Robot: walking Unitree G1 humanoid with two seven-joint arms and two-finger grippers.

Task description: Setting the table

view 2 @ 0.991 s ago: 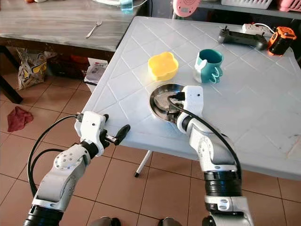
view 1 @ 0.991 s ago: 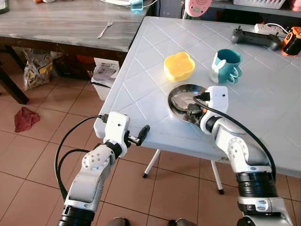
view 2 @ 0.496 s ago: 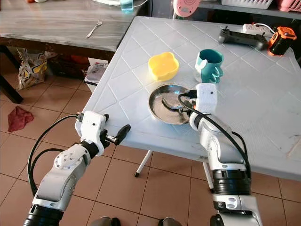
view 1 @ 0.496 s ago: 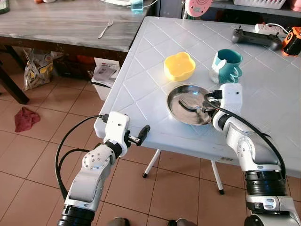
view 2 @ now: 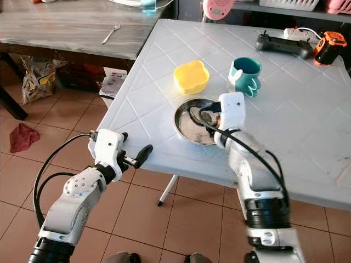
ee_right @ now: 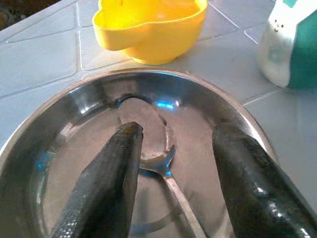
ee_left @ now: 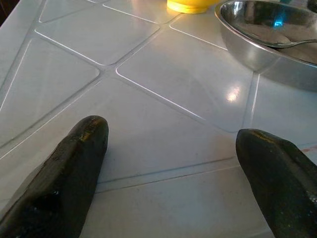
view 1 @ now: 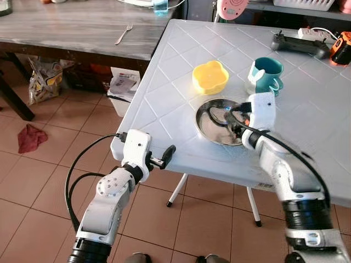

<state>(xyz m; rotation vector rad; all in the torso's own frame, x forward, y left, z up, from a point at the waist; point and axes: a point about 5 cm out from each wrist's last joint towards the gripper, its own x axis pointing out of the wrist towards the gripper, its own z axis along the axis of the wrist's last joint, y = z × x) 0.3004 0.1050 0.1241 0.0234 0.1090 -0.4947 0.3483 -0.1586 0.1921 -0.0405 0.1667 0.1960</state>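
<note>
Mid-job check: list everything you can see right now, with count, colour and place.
White table: one, white, directly ahead.
Metal plate: one, silver, near the table's front edge.
Spoon: one, silver, lying in the metal plate.
Yellow bowl: one, yellow, just behind the plate.
Teal mug: one, teal and white, right of the bowl.
Controller: one, dark grey, far right of the table.
Wooden table: one, grey-brown, on the left.
Fork: one, silver, on the wooden table.
Red cloth: one, red, on the tiled floor.
Left pincer: open, at the white table's near edge.
Right pincer: open, over the plate, fingers either side of the spoon.
</note>
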